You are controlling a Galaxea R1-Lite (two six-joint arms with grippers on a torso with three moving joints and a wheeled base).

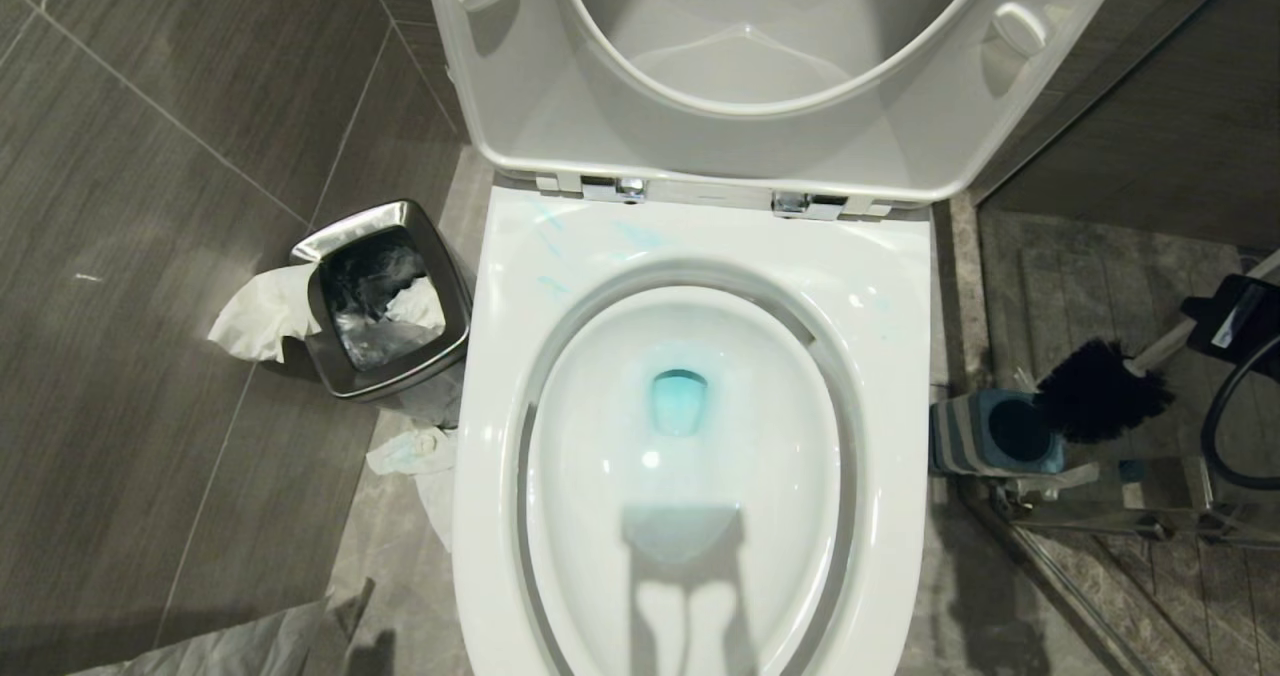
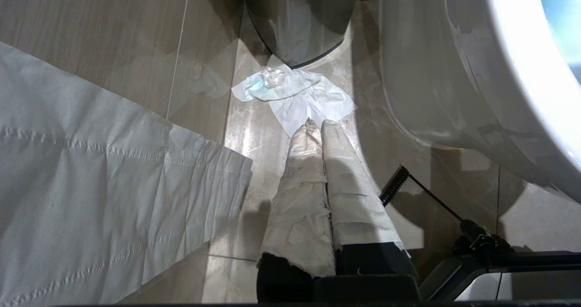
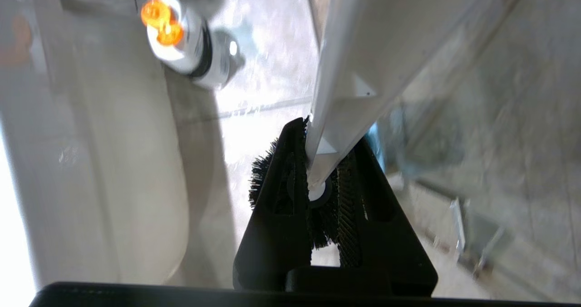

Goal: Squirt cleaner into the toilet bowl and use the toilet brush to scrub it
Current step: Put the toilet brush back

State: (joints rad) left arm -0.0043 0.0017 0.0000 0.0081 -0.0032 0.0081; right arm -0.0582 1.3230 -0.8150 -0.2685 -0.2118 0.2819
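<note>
My right gripper [image 3: 324, 193] is pinched on the toilet brush [image 1: 1100, 388]: black wedge-shaped fingers [image 3: 272, 216] with ribbed pads clamp the slim white handle, which shows flat faces from the wrist. The round black bristle head sits just past my fingertips, spiky and dense. In the head view the head hangs beside and slightly above its square blue-and-grey striped holder [image 1: 975, 434], apart from the dark round opening.

Toilet bowl [image 1: 690, 256] is well off to my gripper's left: glossy white ceramic, oval, with the seat and lid raised on chrome hinges [image 1: 612, 190]. Pale blue liquid pools at the drain, with faint blue streaks on the rim.

Cleaner bottle [image 3: 186, 48] stands on the floor ahead of my right gripper, next to the bowl's outer wall: pale cylinder, dark band, orange cap.

Left gripper [image 2: 316, 125] is pressed together, holding nothing, its fingers wrapped in off-white tape. It points at a crumpled tissue [image 2: 290, 93] on the stone floor, just short of the square steel bin [image 1: 385, 296]. A perforated paper sheet [image 2: 91, 198] hangs beside it.
</note>
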